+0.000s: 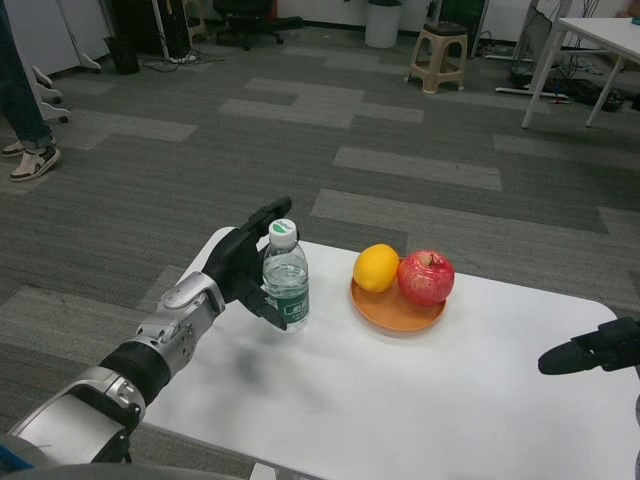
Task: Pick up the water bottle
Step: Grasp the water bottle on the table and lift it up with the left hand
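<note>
Head view: the water bottle [286, 276] stands upright on the left part of the white tabletop [420, 400], and the left robot hand [243, 268] is wrapped around its left side, fingers curling by the green label and one reaching up behind the cap. The step in hand looks like the grasp itself; whether the grip is fully tight I cannot tell (the bottle's base seems to sit on the tabletop). The next move calls for a firm squeeze and a straight lift.

Just right of the bottle, an orange plate [393, 313] carries an orange [375, 268] and a red apple [426, 278], near enough to bump if the bottle swings right. The right robot hand [590, 350] waits at the right edge, fingers drawn in, holding nothing.
</note>
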You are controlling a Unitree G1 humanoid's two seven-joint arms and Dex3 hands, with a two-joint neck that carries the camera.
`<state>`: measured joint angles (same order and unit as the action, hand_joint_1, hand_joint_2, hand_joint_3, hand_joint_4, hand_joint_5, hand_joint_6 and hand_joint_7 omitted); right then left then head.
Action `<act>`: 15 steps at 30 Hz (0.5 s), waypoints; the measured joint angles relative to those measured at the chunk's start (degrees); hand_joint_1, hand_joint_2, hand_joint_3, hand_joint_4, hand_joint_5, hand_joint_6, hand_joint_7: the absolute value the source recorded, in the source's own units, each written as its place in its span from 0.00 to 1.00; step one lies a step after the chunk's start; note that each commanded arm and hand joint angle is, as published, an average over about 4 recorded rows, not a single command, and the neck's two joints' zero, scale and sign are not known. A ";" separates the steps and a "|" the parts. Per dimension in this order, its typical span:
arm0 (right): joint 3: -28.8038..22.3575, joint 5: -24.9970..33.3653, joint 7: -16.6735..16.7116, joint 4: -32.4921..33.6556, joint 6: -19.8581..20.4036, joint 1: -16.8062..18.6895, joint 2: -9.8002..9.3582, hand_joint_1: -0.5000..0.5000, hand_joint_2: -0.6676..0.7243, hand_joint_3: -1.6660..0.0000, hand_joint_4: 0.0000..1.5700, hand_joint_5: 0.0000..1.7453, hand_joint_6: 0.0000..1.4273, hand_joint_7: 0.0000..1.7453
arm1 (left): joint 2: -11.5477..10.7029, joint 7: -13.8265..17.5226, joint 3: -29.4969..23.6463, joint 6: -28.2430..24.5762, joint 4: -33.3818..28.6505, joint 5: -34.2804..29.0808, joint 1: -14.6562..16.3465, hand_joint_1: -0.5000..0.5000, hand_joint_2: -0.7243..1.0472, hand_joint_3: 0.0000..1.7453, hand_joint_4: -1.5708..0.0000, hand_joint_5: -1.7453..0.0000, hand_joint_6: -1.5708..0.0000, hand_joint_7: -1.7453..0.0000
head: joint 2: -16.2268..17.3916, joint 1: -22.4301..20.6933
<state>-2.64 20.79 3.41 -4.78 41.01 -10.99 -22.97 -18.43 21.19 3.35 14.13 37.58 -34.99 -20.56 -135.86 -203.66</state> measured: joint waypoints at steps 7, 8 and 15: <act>0.03 0.01 0.00 0.00 0.00 0.00 0.00 0.04 0.95 1.00 0.00 0.00 0.00 0.00 | -0.18 -0.01 0.52 -0.03 0.69 0.08 -0.04 0.00 0.33 0.01 1.00 0.94 1.00 1.00 | 0.10 0.04; 0.05 0.01 0.00 0.00 0.00 0.00 0.00 0.04 0.95 1.00 0.00 0.00 0.00 0.00 | -0.20 -0.02 0.47 -0.06 0.76 0.41 -0.04 0.00 0.34 0.01 1.00 0.94 1.00 1.00 | 0.10 0.04; 0.09 0.01 0.00 0.00 0.01 0.00 0.00 0.04 0.95 1.00 0.00 0.00 0.00 0.00 | -0.24 -0.04 0.21 -1.10 1.01 2.39 -0.04 0.00 0.35 0.00 1.00 0.94 1.00 1.00 | 0.15 0.02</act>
<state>-2.55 20.80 3.41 -4.78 41.02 -10.99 -22.97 -18.68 21.15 3.56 13.02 38.59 -32.61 -20.60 -135.71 -203.64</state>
